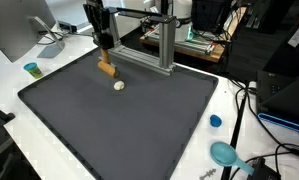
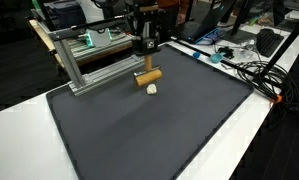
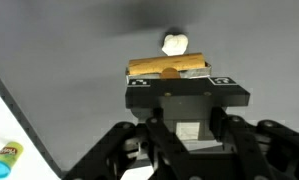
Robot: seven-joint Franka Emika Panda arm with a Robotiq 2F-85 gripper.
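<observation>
My gripper (image 1: 106, 58) hangs over the far part of a dark grey mat (image 1: 129, 130). Its fingers look shut on a tan wooden T-shaped piece (image 1: 107, 69), which hangs well above the mat. In an exterior view the gripper (image 2: 146, 62) comes straight down onto the piece (image 2: 147, 76). A small white lump (image 1: 118, 85) lies on the mat below the piece, and also shows in an exterior view (image 2: 153, 89). In the wrist view the piece (image 3: 169, 67) and the white lump (image 3: 174, 44) lie just beyond the gripper body; the fingertips are hidden.
An aluminium frame (image 1: 159, 45) stands at the mat's far edge, close behind the gripper, and shows too in an exterior view (image 2: 84, 55). A teal cup (image 1: 31, 69), a blue cap (image 1: 215, 121) and a teal object (image 1: 225, 153) sit on the white table. Cables lie at the side (image 2: 254, 70).
</observation>
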